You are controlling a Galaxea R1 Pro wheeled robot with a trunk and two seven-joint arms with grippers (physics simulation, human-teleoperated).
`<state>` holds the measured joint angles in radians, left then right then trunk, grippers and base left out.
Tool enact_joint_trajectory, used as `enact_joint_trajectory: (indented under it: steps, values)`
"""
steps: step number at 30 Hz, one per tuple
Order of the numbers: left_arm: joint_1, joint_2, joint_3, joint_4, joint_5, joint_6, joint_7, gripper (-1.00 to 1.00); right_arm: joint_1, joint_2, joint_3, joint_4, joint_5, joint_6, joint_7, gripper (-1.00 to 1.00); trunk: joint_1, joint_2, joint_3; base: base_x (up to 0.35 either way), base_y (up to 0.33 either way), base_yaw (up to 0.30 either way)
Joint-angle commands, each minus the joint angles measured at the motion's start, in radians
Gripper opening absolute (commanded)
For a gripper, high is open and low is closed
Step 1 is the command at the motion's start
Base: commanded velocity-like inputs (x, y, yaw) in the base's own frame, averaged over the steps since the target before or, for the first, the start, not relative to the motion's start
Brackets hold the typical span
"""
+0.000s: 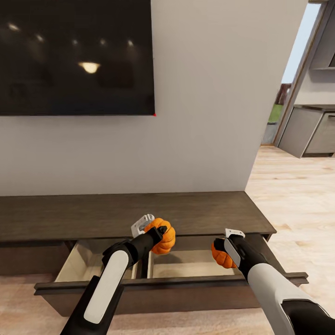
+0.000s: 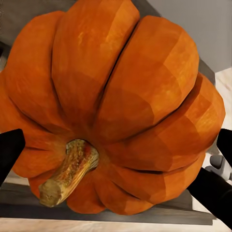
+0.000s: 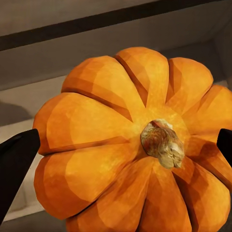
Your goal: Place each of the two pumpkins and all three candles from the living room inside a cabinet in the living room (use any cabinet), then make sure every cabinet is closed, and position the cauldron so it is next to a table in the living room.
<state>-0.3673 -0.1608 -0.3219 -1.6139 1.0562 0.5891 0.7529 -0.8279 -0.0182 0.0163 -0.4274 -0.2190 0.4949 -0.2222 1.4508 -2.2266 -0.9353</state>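
Observation:
Two orange ribbed pumpkins hang over the open drawer of the dark-brown cabinet (image 1: 139,214). My left gripper (image 1: 158,234) is shut on one pumpkin (image 1: 164,238) above the drawer's middle divider; close up, this pumpkin (image 2: 116,106) shows its tan stem between dark fingertips (image 2: 9,152). My right gripper (image 1: 224,253) is shut on the other pumpkin (image 1: 220,257) over the drawer's right compartment, and that pumpkin (image 3: 130,145) sits between the fingertips (image 3: 17,164). The candles, cauldron and table are out of view.
The pulled-out drawer front (image 1: 167,291) juts toward me, with light tan compartments (image 1: 190,263) inside. A large black TV (image 1: 74,56) hangs on the grey wall above. At the right, wood floor (image 1: 293,195) leads through a doorway to grey kitchen units (image 1: 307,130).

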Motion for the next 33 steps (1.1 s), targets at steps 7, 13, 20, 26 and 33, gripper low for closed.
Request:
enact_joint_trajectory:
  steps: [7, 13, 20, 26, 33]
  values:
    - [-0.001, 0.000, 0.001, -0.001, 0.008, 0.000, 0.010, -1.00, 0.000, 0.000, 0.002, -0.002, -0.010, 0.004, -0.006, -1.00, 0.027, -0.050, -0.023, 0.000, 0.000, 0.000]
    - [-0.001, 0.000, 0.001, -0.001, 0.008, 0.000, 0.010, -1.00, 0.000, 0.000, 0.002, -0.002, -0.010, 0.004, -0.006, -1.00, 0.050, -0.092, -0.042, 0.000, 0.000, 0.000]
    - [-0.001, 0.000, 0.001, -0.001, 0.008, 0.000, 0.010, -1.00, 0.000, 0.000, 0.002, -0.002, -0.008, 0.004, -0.006, -1.00, 0.073, -0.134, -0.061, 0.000, 0.000, 0.000]
    - [-0.001, 0.000, 0.004, -0.001, 0.008, 0.000, 0.010, -1.00, 0.000, 0.000, 0.002, -0.002, -0.008, 0.004, -0.006, -1.00, 0.073, -0.134, -0.061, 0.000, 0.000, 0.000]
    - [-0.001, 0.000, 0.005, -0.001, 0.008, 0.000, 0.009, -1.00, 0.000, 0.000, 0.002, -0.003, -0.008, 0.004, -0.006, -1.00, 0.073, -0.134, -0.061, 0.018, 0.000, 0.000]
